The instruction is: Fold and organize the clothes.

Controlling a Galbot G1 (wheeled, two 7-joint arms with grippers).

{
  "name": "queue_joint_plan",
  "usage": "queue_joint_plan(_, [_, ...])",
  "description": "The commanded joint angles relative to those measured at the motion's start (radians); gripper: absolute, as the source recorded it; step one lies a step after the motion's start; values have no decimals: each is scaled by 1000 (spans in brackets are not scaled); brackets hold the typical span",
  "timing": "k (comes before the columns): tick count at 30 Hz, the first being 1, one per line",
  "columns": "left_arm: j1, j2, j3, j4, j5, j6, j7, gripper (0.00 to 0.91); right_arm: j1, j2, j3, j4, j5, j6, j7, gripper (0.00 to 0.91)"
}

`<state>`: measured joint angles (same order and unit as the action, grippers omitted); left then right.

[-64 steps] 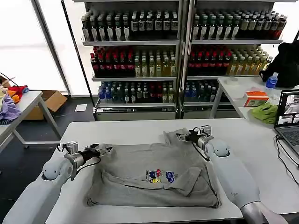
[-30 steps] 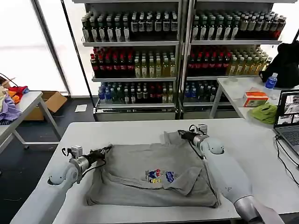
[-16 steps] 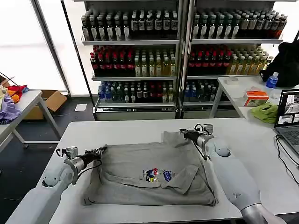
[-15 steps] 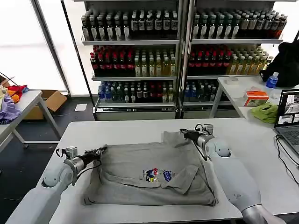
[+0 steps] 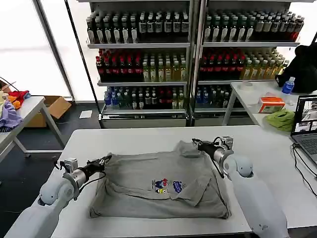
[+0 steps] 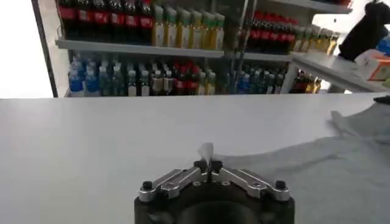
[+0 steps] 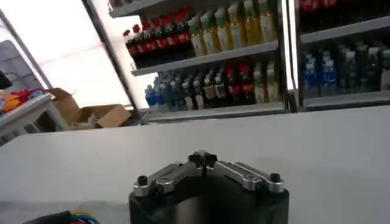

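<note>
— Grey cotton was what lay across the white bench [image 5: 148,136]: a light grey short-sleeved shirt [image 5: 158,186], spread near the front edge with its small multicoloured chest print [image 5: 166,185] facing up, about mid-cloth.

— And the arms?

— Both were at the far corners of the garment. The left end effector [image 5: 102,162] sat at the shirt's far left corner, low over the bench. In the left wrist view its fingers [image 6: 201,167] were pressed together with a small tab of the grey fabric sticking up between them, so it was clamped on the shirt [image 6: 317,176].

— The right one?

— The right end effector [image 5: 198,145] was at the far right corner, beside the rumpled collar area. In the right wrist view its fingertips [image 7: 203,159] met with no gap; whether cloth was caught in them, I could not tell.

— How did the cloth lie?

— Mostly flat, with diagonal folds running under the print and a doubled edge along the near side. The far edge ran between the two end effectors.

— Anything around it?

— Shelves of bottled drinks [image 5: 148,64] stood behind the bench, and a lime-green cloth [image 5: 280,119] lay on a side table to the right, well apart from the shirt.
</note>
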<state>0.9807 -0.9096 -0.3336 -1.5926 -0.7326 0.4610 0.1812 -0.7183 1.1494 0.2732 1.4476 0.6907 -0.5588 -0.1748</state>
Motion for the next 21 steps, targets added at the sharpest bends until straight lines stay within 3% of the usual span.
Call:
queue_joint_plan(1, [83,17,-57,-120,-22,-4,-25,10,-149,-46,74,245,35,-19,10,0])
queue_joint_plan(10, [198,59,-128,-239,-40,-14,-36,10,-355,-94,165,423,71,-20,20,0])
queue_joint_plan(21, [356,44,-189,-337,-31,-36,-56,10,-538,-118,298,550,110,-20,27,0])
